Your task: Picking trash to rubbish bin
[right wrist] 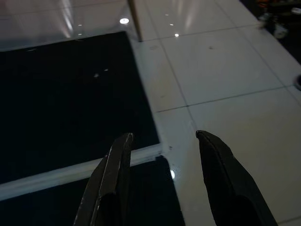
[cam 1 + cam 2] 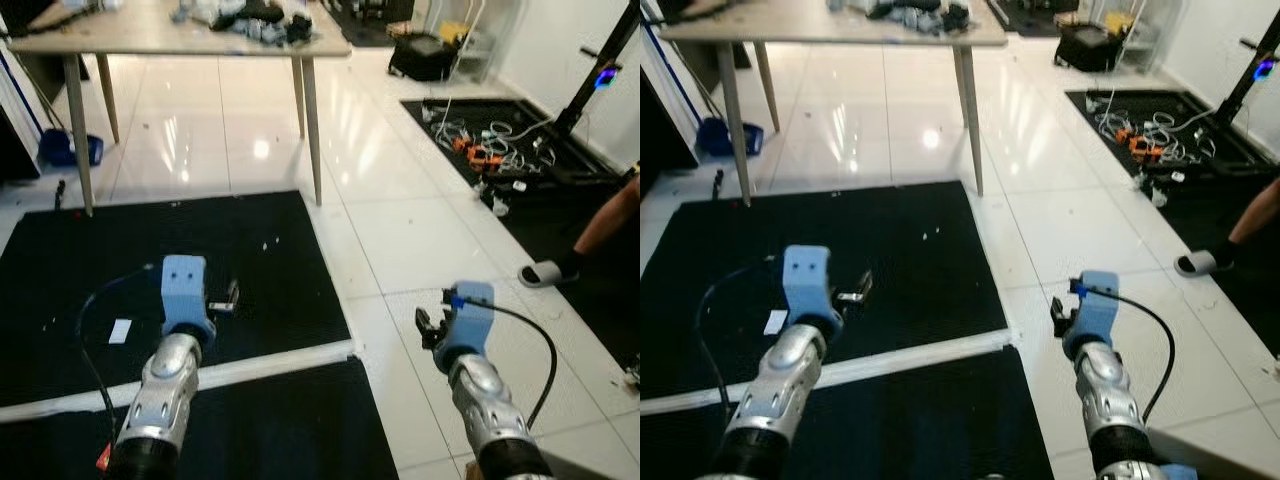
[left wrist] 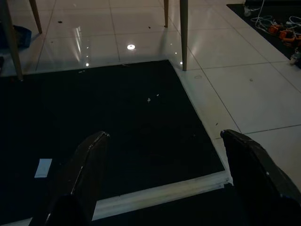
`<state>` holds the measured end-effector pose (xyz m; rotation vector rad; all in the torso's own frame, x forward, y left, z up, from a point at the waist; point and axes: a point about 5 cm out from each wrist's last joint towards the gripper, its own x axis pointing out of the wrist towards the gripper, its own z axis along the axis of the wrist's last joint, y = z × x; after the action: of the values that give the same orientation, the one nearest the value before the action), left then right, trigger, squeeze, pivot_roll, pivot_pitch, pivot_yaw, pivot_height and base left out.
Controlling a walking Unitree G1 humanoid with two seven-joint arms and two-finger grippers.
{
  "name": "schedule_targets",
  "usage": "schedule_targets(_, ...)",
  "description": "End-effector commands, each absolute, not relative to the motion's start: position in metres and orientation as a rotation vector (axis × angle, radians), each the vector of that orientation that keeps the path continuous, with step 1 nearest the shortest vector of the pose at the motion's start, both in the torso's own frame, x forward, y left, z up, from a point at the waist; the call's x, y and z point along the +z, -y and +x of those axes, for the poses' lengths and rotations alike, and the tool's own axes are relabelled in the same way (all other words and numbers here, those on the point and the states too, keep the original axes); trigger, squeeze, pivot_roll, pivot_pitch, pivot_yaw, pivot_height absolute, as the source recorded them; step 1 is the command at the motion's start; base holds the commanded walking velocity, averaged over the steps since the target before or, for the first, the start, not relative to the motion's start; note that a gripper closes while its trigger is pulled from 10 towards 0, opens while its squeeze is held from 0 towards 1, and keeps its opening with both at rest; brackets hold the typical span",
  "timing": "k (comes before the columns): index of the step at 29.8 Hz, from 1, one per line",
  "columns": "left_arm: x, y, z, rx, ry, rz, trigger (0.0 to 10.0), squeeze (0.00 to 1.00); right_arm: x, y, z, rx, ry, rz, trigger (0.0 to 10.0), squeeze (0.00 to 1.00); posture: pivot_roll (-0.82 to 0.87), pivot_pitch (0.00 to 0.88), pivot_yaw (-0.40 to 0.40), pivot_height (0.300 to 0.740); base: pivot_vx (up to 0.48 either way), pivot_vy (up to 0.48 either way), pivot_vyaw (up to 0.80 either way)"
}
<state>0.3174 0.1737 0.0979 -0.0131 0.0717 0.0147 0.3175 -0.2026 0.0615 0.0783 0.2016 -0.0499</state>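
A small white scrap of paper [image 2: 120, 330] lies flat on the black floor mat [image 2: 200, 250], just left of my left arm; it is also in the left wrist view [image 3: 43, 167]. A few tiny white bits [image 2: 265, 243] lie farther out on the mat. My left gripper [image 2: 228, 297] hovers high over the mat, open, with nothing between its fingers [image 3: 94, 160]. Off the mat's right edge, my right gripper [image 2: 432, 325] hangs open and empty over the white tiles; its fingers [image 1: 117, 165] point toward the mat's corner.
A wooden table [image 2: 180, 40] with clutter stands ahead, its legs at the mat's far edge. A blue dustpan [image 2: 70, 148] sits at the far left. Cables [image 2: 490, 150] cover a second mat on the right. A person's sandalled foot [image 2: 548, 271] is nearby. White tape [image 2: 260, 365] crosses the mat.
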Motion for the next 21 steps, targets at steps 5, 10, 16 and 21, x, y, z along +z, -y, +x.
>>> schedule_targets(5, 0.0936, -0.1758, 0.3163, 0.013, -0.091, 0.017, 10.0, 0.00, 0.0546, 0.2009, 0.3131, -0.046, -0.228, 0.074, 10.0, 0.00, 0.04, 0.108, -0.013, 0.740, 0.049, 0.000, 0.00)
schedule_targets(10, 0.0940, -0.1750, 0.3170, 0.012, -0.087, 0.018, 10.0, 0.00, 0.0525, 0.1998, 0.3131, -0.043, -0.249, 0.078, 10.0, 0.00, 0.04, 0.110, -0.018, 0.740, 0.253, 0.000, 0.00)
schedule_targets(16, 0.0938, -0.1745, 0.3167, 0.009, -0.087, 0.019, 10.0, 0.00, 0.0524, 0.1984, 0.3133, -0.039, -0.252, 0.078, 10.0, 0.00, 0.04, 0.113, -0.018, 0.740, 0.259, 0.000, 0.00)
schedule_targets(21, 0.0937, -0.1748, 0.3166, 0.008, -0.088, 0.020, 10.0, 0.00, 0.0519, 0.1983, 0.3129, -0.041, -0.253, 0.077, 10.0, 0.00, 0.04, 0.113, -0.018, 0.740, 0.276, 0.000, 0.00)
